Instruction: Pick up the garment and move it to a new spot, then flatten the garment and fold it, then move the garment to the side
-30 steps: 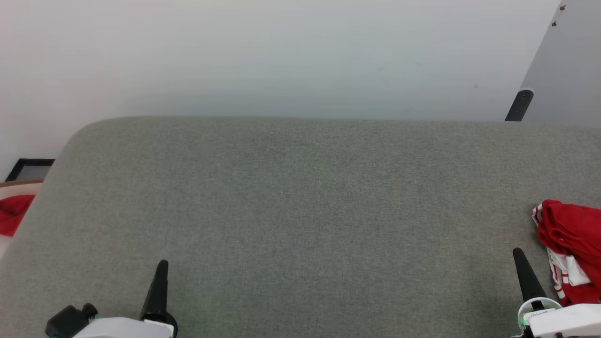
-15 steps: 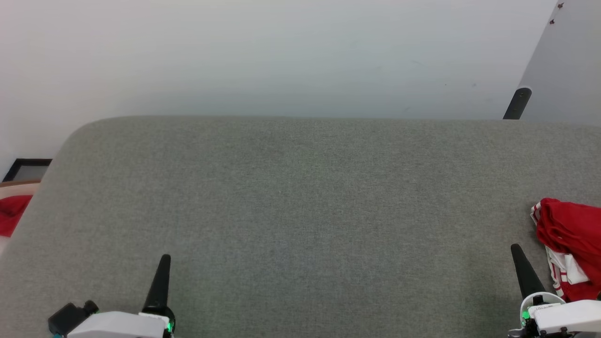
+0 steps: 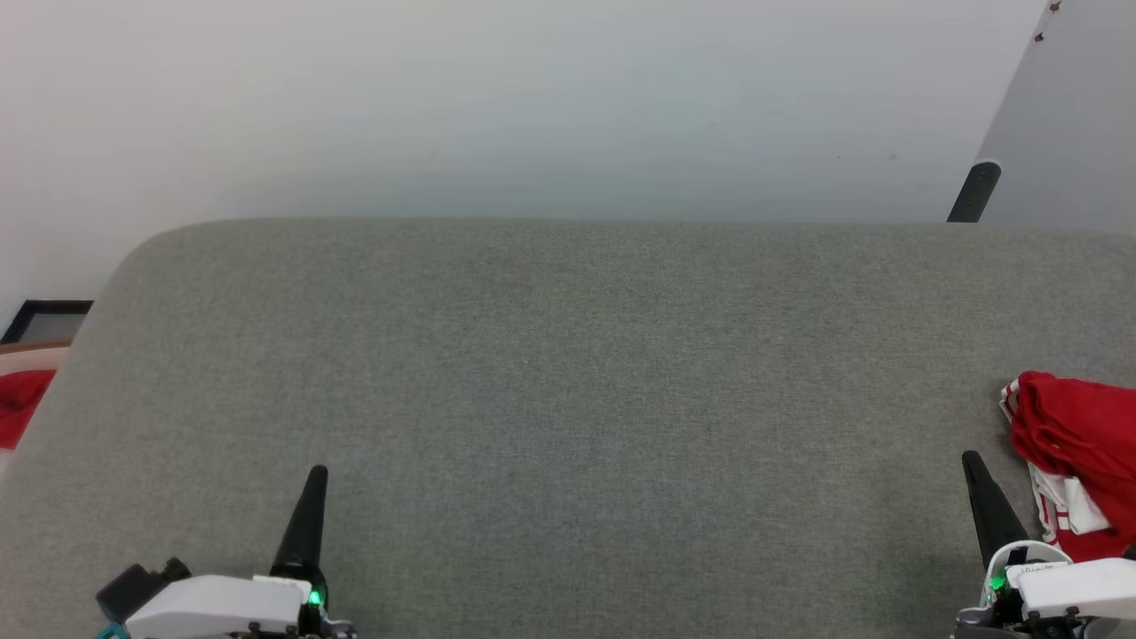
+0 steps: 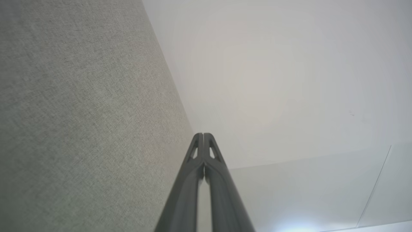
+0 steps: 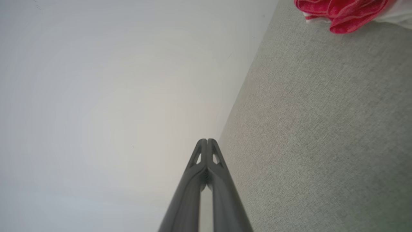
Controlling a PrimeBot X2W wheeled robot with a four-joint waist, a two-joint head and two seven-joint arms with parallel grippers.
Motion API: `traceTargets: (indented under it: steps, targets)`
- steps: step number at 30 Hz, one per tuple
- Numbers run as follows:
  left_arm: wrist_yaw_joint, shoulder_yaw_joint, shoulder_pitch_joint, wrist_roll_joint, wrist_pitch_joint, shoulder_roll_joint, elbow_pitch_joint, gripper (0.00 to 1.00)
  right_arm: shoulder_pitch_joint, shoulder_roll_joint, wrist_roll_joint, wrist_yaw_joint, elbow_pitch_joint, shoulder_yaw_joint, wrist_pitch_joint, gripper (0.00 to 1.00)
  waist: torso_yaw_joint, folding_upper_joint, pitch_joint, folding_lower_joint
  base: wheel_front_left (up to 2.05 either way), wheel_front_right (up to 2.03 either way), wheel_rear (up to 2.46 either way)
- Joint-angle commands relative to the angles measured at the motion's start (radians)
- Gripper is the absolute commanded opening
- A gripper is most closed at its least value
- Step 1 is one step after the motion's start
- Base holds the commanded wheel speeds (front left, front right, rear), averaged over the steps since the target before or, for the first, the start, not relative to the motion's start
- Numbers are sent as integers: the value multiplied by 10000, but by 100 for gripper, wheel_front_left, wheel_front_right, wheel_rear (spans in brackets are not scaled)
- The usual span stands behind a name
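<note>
Your left pincer [image 3: 312, 479] and right pincer [image 3: 972, 461], both clenched on nothing, stand over the table's [image 3: 568, 355] near edge. Over the past second each crept slightly forward, and the head view drifted too, so no grasp is under way. The garment [image 3: 1074, 426] lies bunched at the table's right edge. Most of it is cut off, so you cannot tell whether it is folded. A red cloth scrap [image 3: 18, 404] shows beyond the table's left edge.

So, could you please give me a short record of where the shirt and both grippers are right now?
grey surface: fabric, pale wall behind
shirt: bunched red and white heap at the surface's right edge
left gripper: shut, empty, near left
right gripper: shut, empty, beside the shirt, not touching it
red cloth: past the surface's left edge
stage: shirt not yet picked up
</note>
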Motion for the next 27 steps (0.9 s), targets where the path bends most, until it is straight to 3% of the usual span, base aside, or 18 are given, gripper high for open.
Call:
traceTargets:
  steps: [1,27]
  targets:
    - [-26,54,-174,-247,69,5,-19,0,-214,13,291,8,-6,-30,29,0,-7,0,5,0,0,0,0]
    - [-33,205,-523,-1924,574,-188,166,0,-525,144,1933,7,273,-77,294,0,-105,0,71,0,0,0,0]
